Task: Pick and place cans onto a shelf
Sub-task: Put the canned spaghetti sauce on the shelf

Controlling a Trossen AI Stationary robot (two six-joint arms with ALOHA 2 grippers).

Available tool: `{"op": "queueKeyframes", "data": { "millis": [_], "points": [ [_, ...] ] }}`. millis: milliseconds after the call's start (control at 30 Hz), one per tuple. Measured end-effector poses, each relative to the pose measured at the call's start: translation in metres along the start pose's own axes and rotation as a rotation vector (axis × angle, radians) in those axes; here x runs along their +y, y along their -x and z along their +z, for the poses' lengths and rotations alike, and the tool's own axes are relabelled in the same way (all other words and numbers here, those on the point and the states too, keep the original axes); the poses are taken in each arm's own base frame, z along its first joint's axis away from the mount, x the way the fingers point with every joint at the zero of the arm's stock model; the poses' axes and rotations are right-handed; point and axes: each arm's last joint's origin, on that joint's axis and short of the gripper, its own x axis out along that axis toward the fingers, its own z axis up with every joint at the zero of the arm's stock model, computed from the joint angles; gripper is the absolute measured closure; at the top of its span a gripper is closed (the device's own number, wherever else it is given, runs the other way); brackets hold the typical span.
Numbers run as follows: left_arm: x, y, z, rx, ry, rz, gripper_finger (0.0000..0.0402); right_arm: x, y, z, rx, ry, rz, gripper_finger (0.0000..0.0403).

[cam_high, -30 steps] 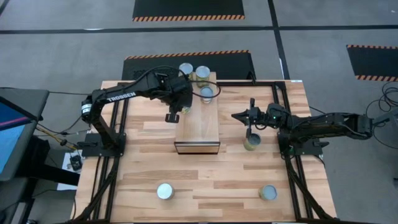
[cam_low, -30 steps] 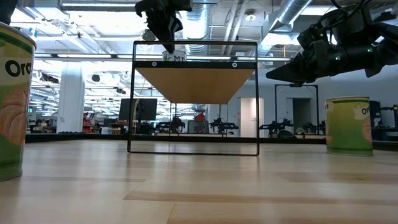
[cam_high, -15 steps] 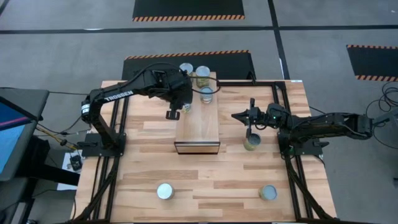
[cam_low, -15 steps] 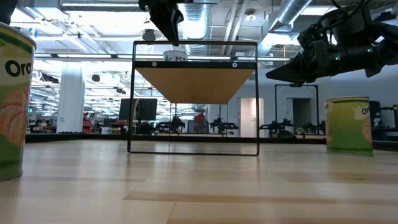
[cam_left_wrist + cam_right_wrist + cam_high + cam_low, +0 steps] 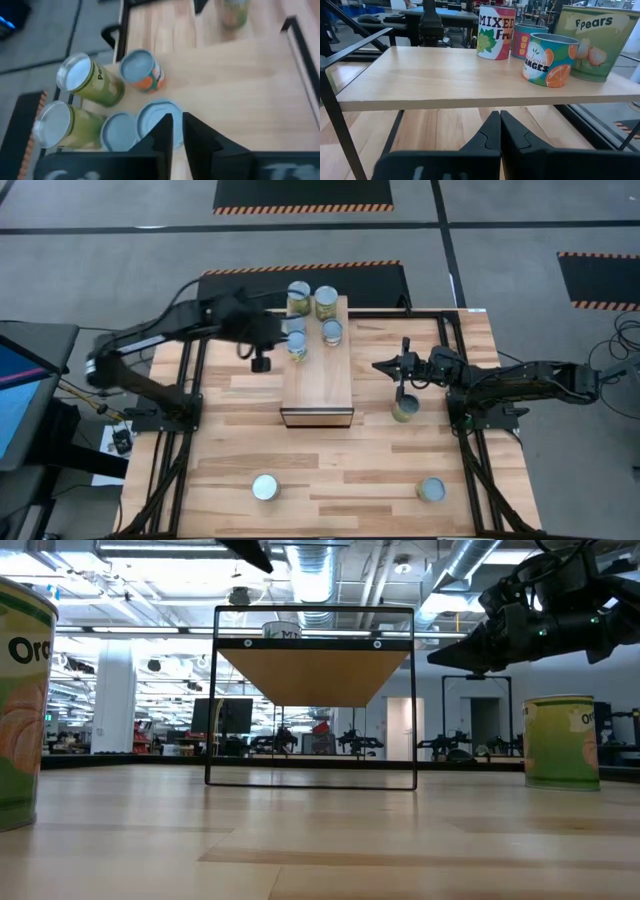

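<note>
- The plank tabletop (image 5: 330,450) sits in an open workshop hall, with ceiling ducts and desks far off behind the shelf frame.
- The shelf (image 5: 320,375) stands mid-table between my two arms. A cluster of cans (image 5: 325,301) is already on its far end, and its near end is bare.
- My left gripper (image 5: 259,363) hangs just off the shelf's edge, on my left arm's side. Its fingers (image 5: 164,134) are drawn nearly together with only a thin slit between them, and they grip nothing.
- Straight ahead of those fingers lie two silver lids side by side, the nearer lid (image 5: 156,119) just past the tips. Beyond them are an orange-labelled can (image 5: 142,71) and a pears can (image 5: 85,82).
- My right gripper (image 5: 400,385) hovers beside the shelf. Its fingers (image 5: 492,131) are pressed flat together and empty.
- A lone can (image 5: 404,410) stands on the table right below and just behind those tips. They look across the shelf top at the cluster.
- Two more cans wait on the near part of the table, well away from both sets of fingers: one (image 5: 265,487) on my left side, one (image 5: 431,489) on my right.
- As I judge it, the step in hand is the pick of the lone can by my right arm. My left looks finished at the cluster.
- Next, my right fingers must spread wider than the can. They then come down so one tip passes each side of it and close on the label below the rim.
- The lift has to clear the shelf edge, and the can should go on bare wood, short of the cluster, so nothing gets knocked.
</note>
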Motion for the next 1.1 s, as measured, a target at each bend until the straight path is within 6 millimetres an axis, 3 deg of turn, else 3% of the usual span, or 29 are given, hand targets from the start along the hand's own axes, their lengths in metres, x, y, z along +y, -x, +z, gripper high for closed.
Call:
{"op": "queueKeyframes", "data": {
  "millis": [233,400,600,800,1100],
  "points": [
    [-0.026,0.001,-0.063,-0.297,0.055,0.079,0.0397,0.001,0.000,0.002,-0.020,-0.008,0.003,0.0391],
    [-0.049,-0.011,-0.112,-0.517,0.084,0.098,0.0395,0.005,-0.005,0.009,0.003,-0.074,0.036,0.0392],
    [-0.068,-0.026,-0.158,-0.793,0.057,0.195,0.0395,0.027,-0.018,0.037,0.242,-0.123,0.041,0.0398],
    [-0.071,-0.032,-0.177,-0.902,0.074,0.235,0.0395,0.072,-0.006,0.068,0.531,-0.331,0.067,0.0397],
    [-0.063,-0.040,-0.181,-0.849,0.108,0.258,0.0395,0.138,0.050,0.067,0.898,-0.787,-0.004,0.0396]
  ]
}}
